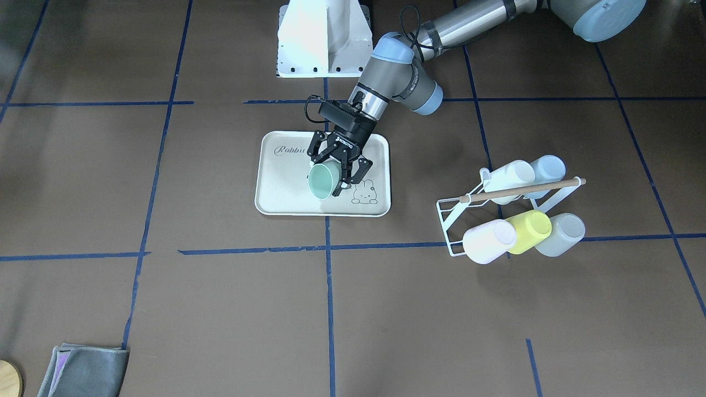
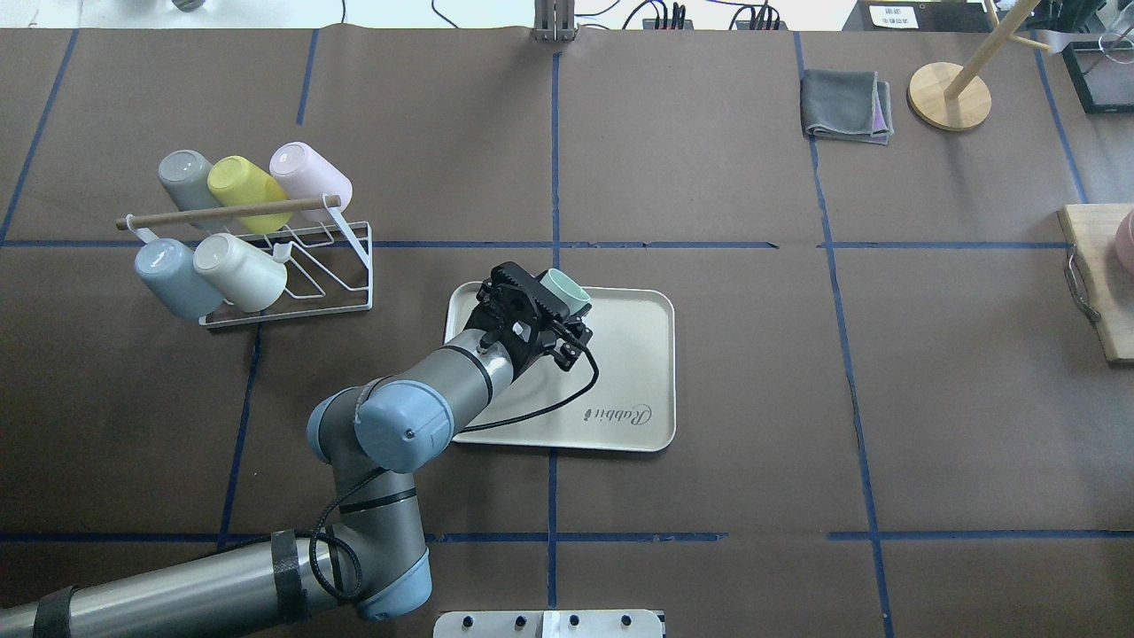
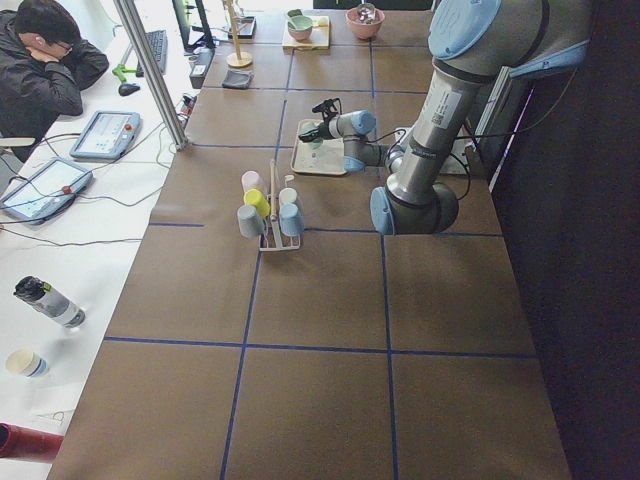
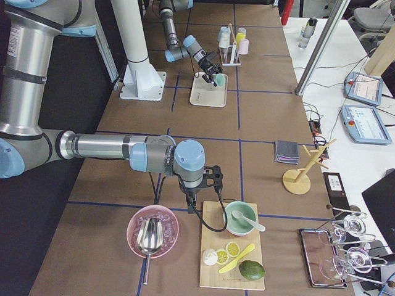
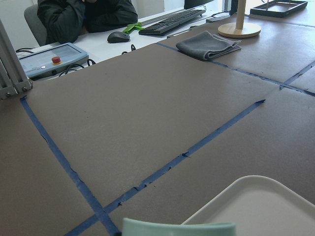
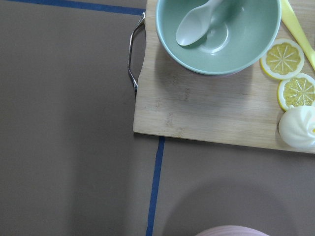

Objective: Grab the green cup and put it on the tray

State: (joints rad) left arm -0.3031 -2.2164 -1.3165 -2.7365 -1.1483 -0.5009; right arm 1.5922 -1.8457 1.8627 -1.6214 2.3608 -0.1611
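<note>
My left gripper is opening around the green cup, a pale mint tumbler tilted with its mouth facing away from the robot. It hangs over the middle of the cream tray, near the rabbit drawing; I cannot tell whether it touches the tray. In the overhead view the gripper covers most of the cup above the tray. The left wrist view shows the cup's rim and a tray corner. My right gripper shows only in the exterior right view, and it is open.
A white wire rack on the robot's left holds several cups, among them a yellow-green cup and a light blue cup. A grey cloth and wooden stand lie far right. A cutting board with a bowl sits under the right wrist.
</note>
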